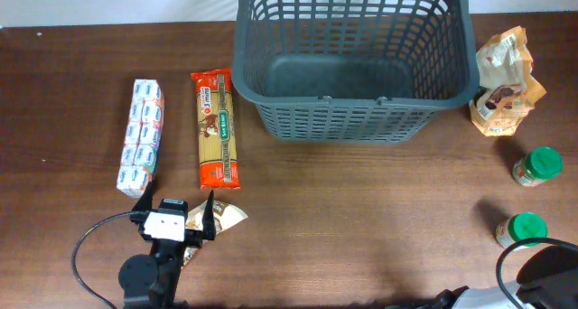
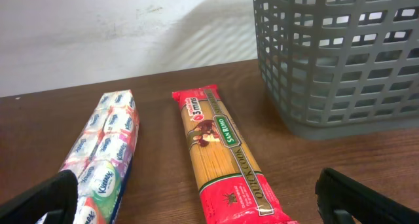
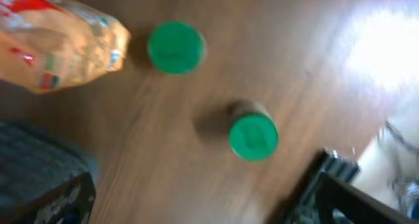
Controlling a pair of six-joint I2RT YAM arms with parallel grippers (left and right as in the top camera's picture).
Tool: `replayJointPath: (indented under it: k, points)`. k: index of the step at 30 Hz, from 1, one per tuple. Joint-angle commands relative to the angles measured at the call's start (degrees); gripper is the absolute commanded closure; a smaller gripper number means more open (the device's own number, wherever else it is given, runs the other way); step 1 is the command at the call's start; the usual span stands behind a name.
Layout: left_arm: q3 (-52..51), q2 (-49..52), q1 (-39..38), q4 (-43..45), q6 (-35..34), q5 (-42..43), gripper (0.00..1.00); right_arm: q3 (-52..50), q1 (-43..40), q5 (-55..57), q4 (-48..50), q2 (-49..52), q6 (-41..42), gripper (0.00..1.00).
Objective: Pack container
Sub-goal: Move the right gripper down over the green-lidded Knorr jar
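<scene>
The container (image 1: pixel 343 119), a large dark grey slotted basket, stands empty at the back centre; its wall shows in the left wrist view (image 2: pixel 340 60). My left gripper (image 1: pixel 177 211) is open and empty, well above the table just in front of a red spaghetti pack (image 1: pixel 217 128) and a tissue pack (image 1: pixel 142 137). Both show between the wide-apart fingers (image 2: pixel 196 211) in the left wrist view, spaghetti (image 2: pixel 222 152) and tissues (image 2: pixel 105 158). My right gripper (image 3: pixel 203 185) is open and empty above two green-lidded jars (image 3: pixel 253 136) (image 3: pixel 175 47).
A small snack packet (image 1: pixel 228 219) lies beside my left gripper. An orange-brown snack bag (image 1: pixel 506 83) stands to the right of the basket, with the jars (image 1: pixel 539 166) (image 1: pixel 522 229) in front of it. The right wrist view is blurred.
</scene>
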Motion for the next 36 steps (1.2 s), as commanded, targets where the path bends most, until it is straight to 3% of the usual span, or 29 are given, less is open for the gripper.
replayJointPath:
  k: [1, 8, 12, 20, 24, 36]
  points:
    - [-0.48, -0.48, -0.09, 0.17, 0.94, -0.39, 0.01, -0.37, 1.95, -1.03, 2.80, 0.37, -5.55, 0.01]
    - [-0.48, -0.48, -0.09, 0.17, 0.94, -0.39, 0.01, -0.39, 2.40, 0.50, 3.28, 0.39, -7.41, 0.01]
    - [-0.48, -0.48, -0.09, 0.17, 0.94, -0.39, 0.01, -0.48, 2.38, 1.18, 3.23, 0.39, -13.16, 0.01]
    - [-0.48, -0.48, -0.09, 0.17, 0.94, -0.39, 0.01, -0.48, 2.40, 1.31, 10.58, 1.29, -15.34, 0.01]
    - [-0.48, -0.48, -0.09, 0.17, 0.94, -0.39, 0.01, -0.48, 2.91, -0.81, 11.98, 4.81, -19.78, 0.01]
    - [-0.48, -0.48, -0.09, 0.17, 0.94, -0.39, 0.01, -0.48, 3.48, -2.03, 9.97, 21.59, -17.35, 0.02]
